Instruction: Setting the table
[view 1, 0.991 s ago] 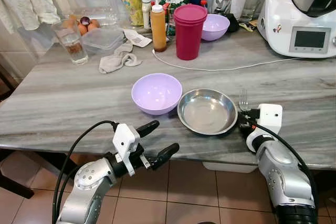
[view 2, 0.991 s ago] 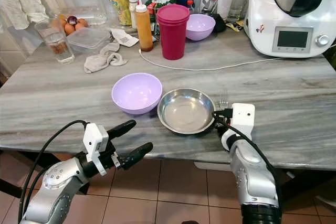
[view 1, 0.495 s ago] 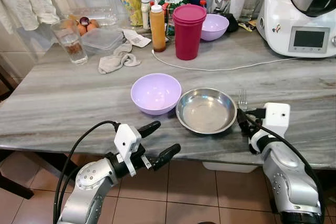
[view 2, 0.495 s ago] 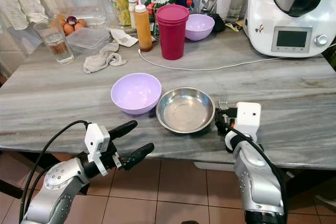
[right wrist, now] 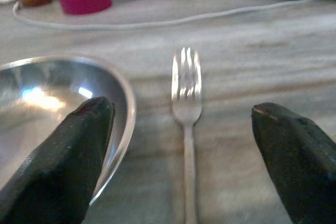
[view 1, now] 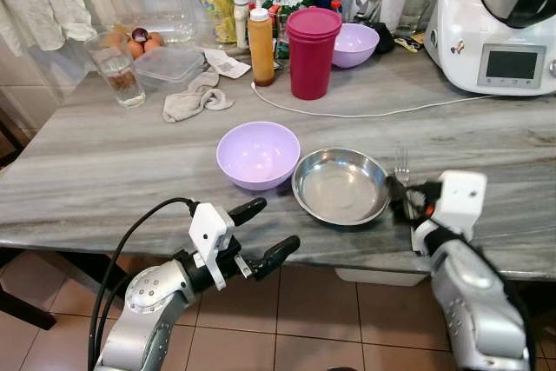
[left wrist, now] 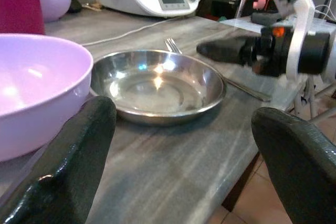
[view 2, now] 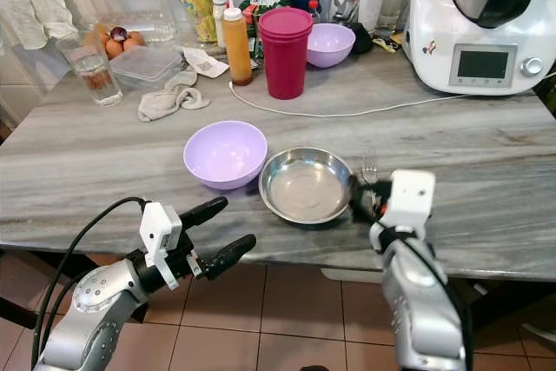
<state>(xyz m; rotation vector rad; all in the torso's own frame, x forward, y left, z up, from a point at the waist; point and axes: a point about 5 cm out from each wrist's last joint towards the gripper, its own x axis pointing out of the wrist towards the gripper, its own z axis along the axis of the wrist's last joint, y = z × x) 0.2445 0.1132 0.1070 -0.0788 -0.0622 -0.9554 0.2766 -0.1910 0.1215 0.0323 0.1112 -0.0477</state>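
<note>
Fork (right wrist: 185, 108) lies flat on the grey marble table (view 1: 104, 171), tines pointing toward the back of the table, just right of the steel plate (view 1: 340, 185), near the front edge. Right gripper (right wrist: 184, 145) sits low at the table edge with the fork handle running between its two black fingers (right wrist: 63, 150); fingers spread wide, not touching the fork. One finger is over the plate's rim side, the other on the bare table to the fork's other side.

Steel plate is empty, shallow, beside the lilac bowl (view 1: 258, 154) on its left; the two look touching or nearly so. Bowl empty too.

Left gripper (view 1: 261, 236) hangs in front of and slightly above the table edge, fingers spread apart, holding nothing, pointed toward bowl and plate.

Further back: magenta lidded tumbler (view 1: 313, 51), orange squeeze bottle (view 1: 261, 45) just left of it, second lilac bowl (view 1: 356, 43) behind right. White cable (view 1: 373, 113) runs across the table to the white kitchen machine (view 1: 495, 23) at back right. Crumpled grey cloth (view 1: 195, 97), clear lidded container (view 1: 169, 65), drinking glass (view 1: 115, 67) and eggs (view 1: 143, 42) at back left.
</note>
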